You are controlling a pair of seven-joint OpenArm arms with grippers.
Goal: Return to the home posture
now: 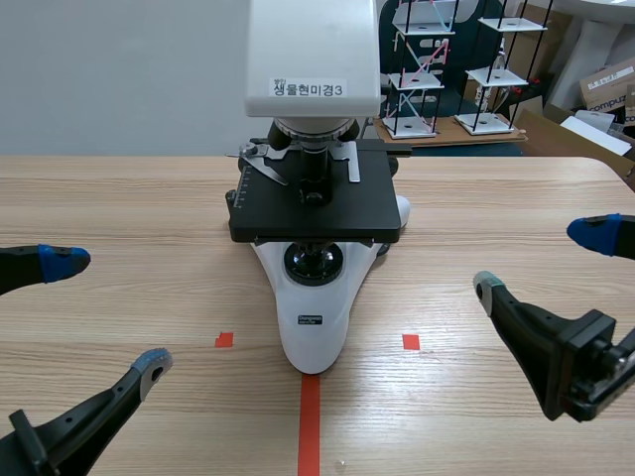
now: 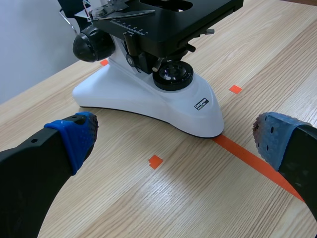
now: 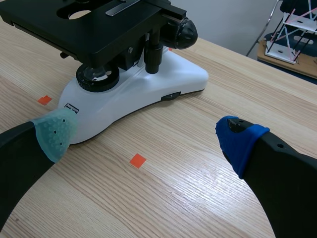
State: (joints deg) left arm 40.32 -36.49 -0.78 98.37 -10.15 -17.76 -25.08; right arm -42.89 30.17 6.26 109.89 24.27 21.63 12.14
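1. Table (image 1: 119, 198): pale wood, carrying the microscope at its middle. Its near edge is cut off in every view.
2. Microscope (image 1: 313, 332): the white base points its narrow end toward me. The scene view crops the head just above a printed label (image 1: 309, 88). Both wrist views crop everything above the stage, so the head and label appear from the scene camera alone.
3. My right gripper (image 1: 541, 260): raised over the table, right of the microscope base and well apart from it. Its fingers are spread wide over bare wood, and the arm behind them runs out of frame.
4. My left gripper (image 1: 109, 312): left of the microscope base and well apart from it, also spread wide over bare wood.
5. Wire racks (image 1: 417, 69): behind the microscope, to the right of its head.
6. Stage (image 1: 317, 208): black, overhanging the base.
7. Left focus knob (image 2: 91, 47): black, on the microscope's left flank, plain only in the left wrist view. The right focus knob (image 3: 185, 32) is plain only in the right wrist view. I cannot make out either from the scene camera.
8. Lamp lens (image 1: 314, 263): round, set in the microscope base under the stage.
9. Badge (image 1: 312, 319): on the microscope base, its lettering too small to read.
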